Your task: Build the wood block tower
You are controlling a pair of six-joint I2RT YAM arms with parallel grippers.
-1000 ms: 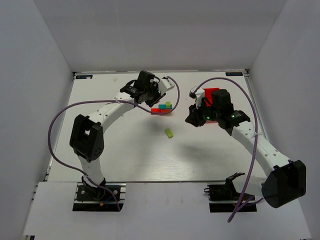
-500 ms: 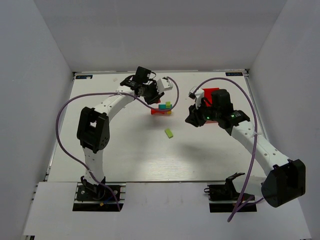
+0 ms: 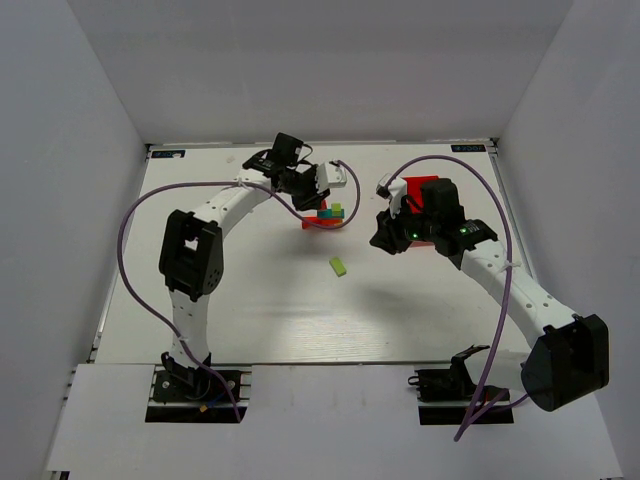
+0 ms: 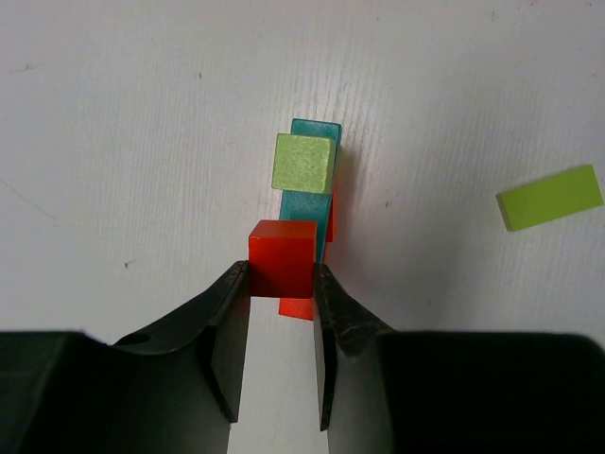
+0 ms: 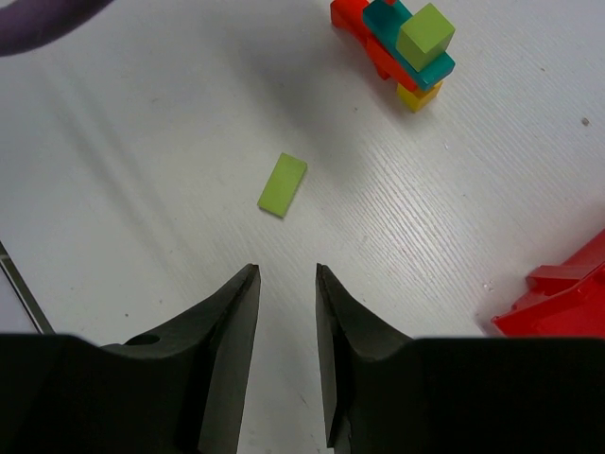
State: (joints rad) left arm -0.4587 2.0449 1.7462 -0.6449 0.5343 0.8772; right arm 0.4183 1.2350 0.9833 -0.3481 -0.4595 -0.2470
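Note:
The wood block tower (image 3: 326,217) stands at the table's back middle. In the left wrist view it shows a lime green cube (image 4: 304,163) on a teal bar (image 4: 309,210), with a red bar (image 4: 297,308) below. My left gripper (image 4: 282,272) is shut on a red cube (image 4: 282,255), held right over the tower's near end; in the top view the gripper (image 3: 314,196) is just behind the tower. My right gripper (image 5: 286,274) is open and empty, hovering right of the tower (image 5: 401,49), which also shows a yellow block (image 5: 420,96). In the top view the right gripper (image 3: 385,236) is beside the bin.
A loose lime green bar (image 3: 339,266) lies flat in front of the tower, also seen in the left wrist view (image 4: 549,197) and the right wrist view (image 5: 283,184). A red plastic bin (image 3: 424,190) stands at the back right, behind my right wrist.
My left arm has swung its elbow back and turned the wrist, bringing the gripper a little right, over the tower. The right arm has not moved.

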